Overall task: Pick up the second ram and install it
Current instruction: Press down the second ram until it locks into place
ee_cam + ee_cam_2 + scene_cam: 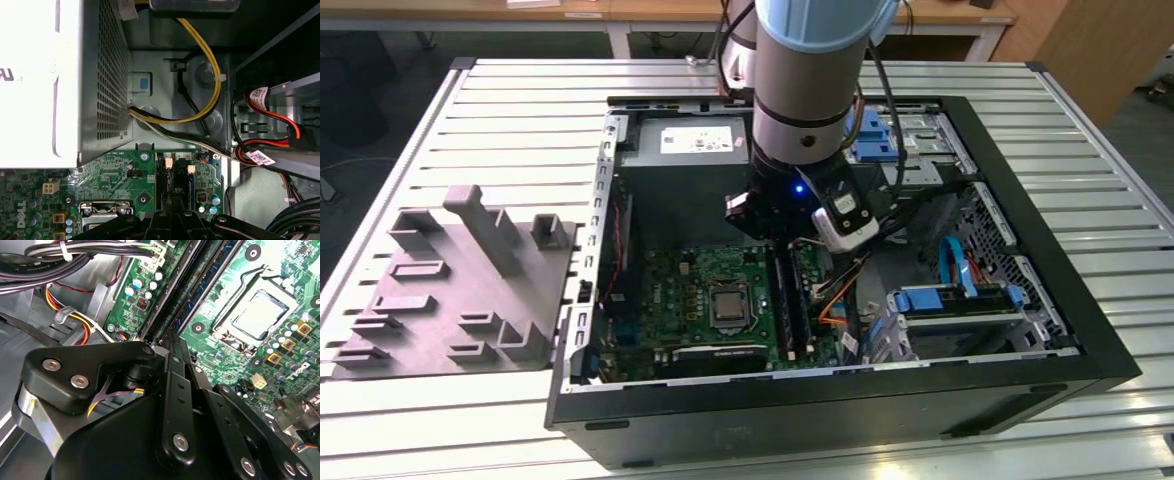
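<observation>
My gripper (781, 238) reaches down into the open computer case, over the end of the memory slots nearest the power supply. In the second wrist view its fingers (172, 390) are pressed together, so the gripper (169, 340) is shut. Its tips sit at the end of the second ram (200, 290), a long dark stick standing on edge in its slot. Another dark strip (170, 290) runs alongside it. I cannot tell whether the tips touch the ram. In the exterior view the ram (783, 295) lies just to the right of the processor socket. The first wrist view has the gripper (172, 212) above the slots.
The green motherboard (674, 290) carries the processor socket (260, 315). The power supply (30, 75) and bundled yellow and black cables (210, 75) crowd the slots' far end. Orange cables (834, 300) and blue drive bays (954, 300) lie beyond the slots. A grey fixture (454, 290) sits on the table.
</observation>
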Motion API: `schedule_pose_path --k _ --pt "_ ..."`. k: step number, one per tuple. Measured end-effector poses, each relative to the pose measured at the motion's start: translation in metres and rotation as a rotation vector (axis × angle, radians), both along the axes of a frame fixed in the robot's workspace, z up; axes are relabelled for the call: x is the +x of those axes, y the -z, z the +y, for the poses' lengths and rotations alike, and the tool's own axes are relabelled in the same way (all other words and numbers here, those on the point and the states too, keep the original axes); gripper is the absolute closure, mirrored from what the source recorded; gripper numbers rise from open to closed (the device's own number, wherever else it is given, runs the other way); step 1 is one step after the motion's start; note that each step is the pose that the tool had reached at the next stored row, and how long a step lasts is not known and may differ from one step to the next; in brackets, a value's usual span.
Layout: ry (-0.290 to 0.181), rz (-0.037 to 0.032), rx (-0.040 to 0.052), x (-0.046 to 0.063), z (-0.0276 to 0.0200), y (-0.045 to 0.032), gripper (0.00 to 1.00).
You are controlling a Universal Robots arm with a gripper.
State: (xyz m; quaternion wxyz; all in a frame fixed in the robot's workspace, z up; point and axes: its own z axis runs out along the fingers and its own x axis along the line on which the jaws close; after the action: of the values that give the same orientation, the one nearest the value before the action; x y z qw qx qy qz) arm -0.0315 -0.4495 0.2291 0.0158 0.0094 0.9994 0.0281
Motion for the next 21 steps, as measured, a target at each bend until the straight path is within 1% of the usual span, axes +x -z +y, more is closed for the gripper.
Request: schedule_pose_path --k 2,6,8,12,15,19,21 --pt "0.0 -0.0001 0.0004 0.0 0.0001 0.0017 0.9" --pt "0.0 0.0001 -0.0001 0.0 0.0 0.002 0.9" --pt "0.0 -0.0001 0.0003 0.0 0.0 0.0041 0.9" --pt "0.0 0.0 0.0 0.0 0.0 0.0043 0.9" --pt "0.0 -0.0001 0.0002 0.0 0.0 0.0065 0.9" --pt "0.0 0.0 -0.0001 0.0 0.0 0.0065 0.9" --pt "0.0 -0.0002 0.0005 0.0 0.0001 0.0077 0.9"
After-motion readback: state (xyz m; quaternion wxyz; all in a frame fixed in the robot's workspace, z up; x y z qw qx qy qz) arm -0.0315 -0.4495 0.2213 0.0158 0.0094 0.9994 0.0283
